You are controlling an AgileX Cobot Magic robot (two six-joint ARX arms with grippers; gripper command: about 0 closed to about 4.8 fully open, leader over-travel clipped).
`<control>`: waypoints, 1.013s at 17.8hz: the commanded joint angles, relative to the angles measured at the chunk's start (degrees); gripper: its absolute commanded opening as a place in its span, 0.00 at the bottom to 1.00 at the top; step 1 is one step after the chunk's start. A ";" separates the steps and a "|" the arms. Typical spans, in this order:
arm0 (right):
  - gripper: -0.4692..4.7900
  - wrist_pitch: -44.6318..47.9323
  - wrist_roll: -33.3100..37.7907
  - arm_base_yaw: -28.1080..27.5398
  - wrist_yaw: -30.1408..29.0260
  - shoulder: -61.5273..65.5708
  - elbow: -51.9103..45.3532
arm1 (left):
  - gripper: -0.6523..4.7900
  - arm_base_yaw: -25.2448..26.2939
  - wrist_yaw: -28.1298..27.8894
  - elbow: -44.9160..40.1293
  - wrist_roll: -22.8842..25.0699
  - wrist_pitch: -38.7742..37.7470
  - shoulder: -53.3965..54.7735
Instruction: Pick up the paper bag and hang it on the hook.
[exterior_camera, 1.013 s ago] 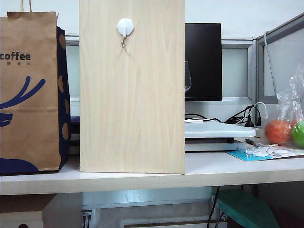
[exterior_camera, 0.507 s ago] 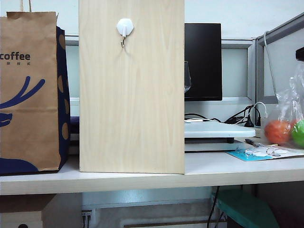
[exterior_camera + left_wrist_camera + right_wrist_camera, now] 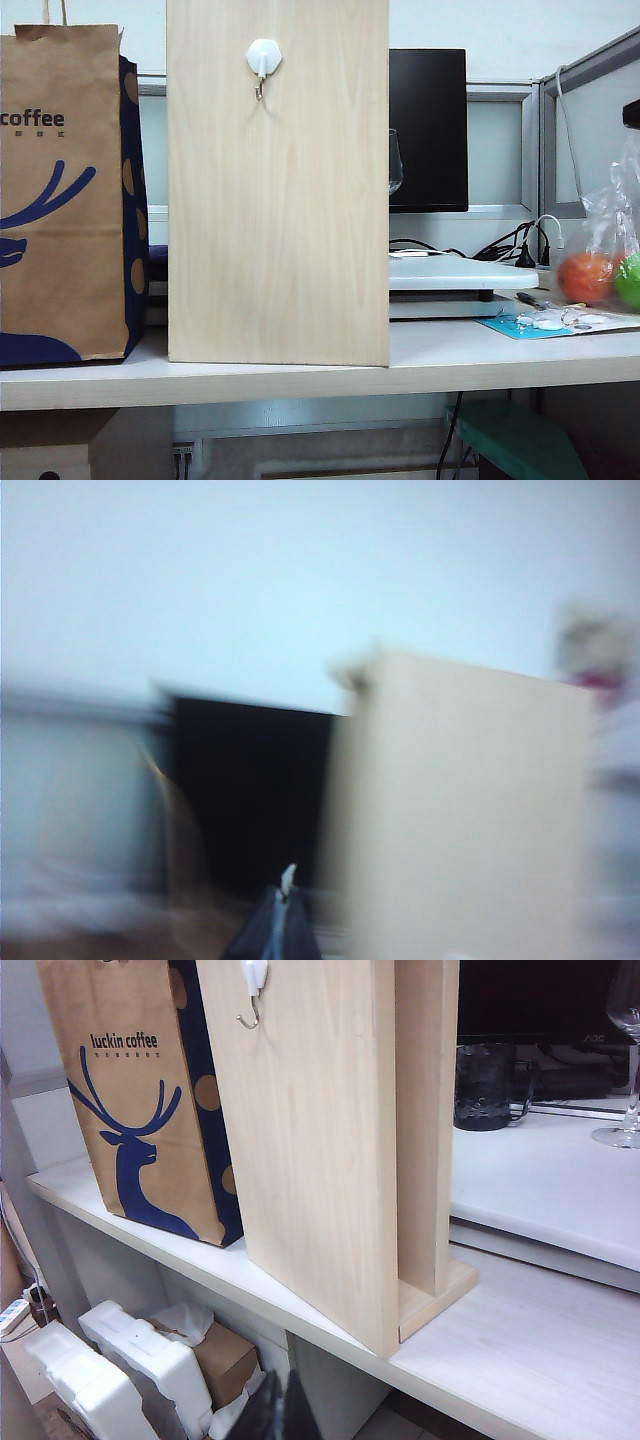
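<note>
Brown paper bag [image 3: 62,195] stands beside the board bearing the hook [image 3: 263,62]; left gripper [image 3: 283,920] and right gripper [image 3: 283,1410] pressed together, holding nothing

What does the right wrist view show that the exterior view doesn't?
Only the right wrist view: the board's foot, white foam blocks on the floor, a dark mug, and the full deer print.
Only the exterior view: the clear plastic bag of orange and green balls.
Both: the paper bag standing on the table, the hook on the wooden board, the monitor, the right tool. The left tool shows in neither.
</note>
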 commanded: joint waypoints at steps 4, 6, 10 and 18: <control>0.09 1.16 0.15 0.09 -0.09 0.00 -0.39 | 0.46 0.22 -8.79 10.19 18.71 3.37 22.08; 0.09 1.51 0.15 0.07 -0.04 0.00 -0.39 | 0.47 0.22 -9.01 12.13 18.86 5.51 29.46; 0.09 2.95 0.15 0.09 -0.07 0.00 -0.37 | 0.69 0.22 -14.45 15.52 18.86 7.32 38.47; 0.09 3.63 0.17 0.22 -0.07 0.00 -0.37 | 0.32 0.22 -19.12 16.66 19.08 19.12 50.25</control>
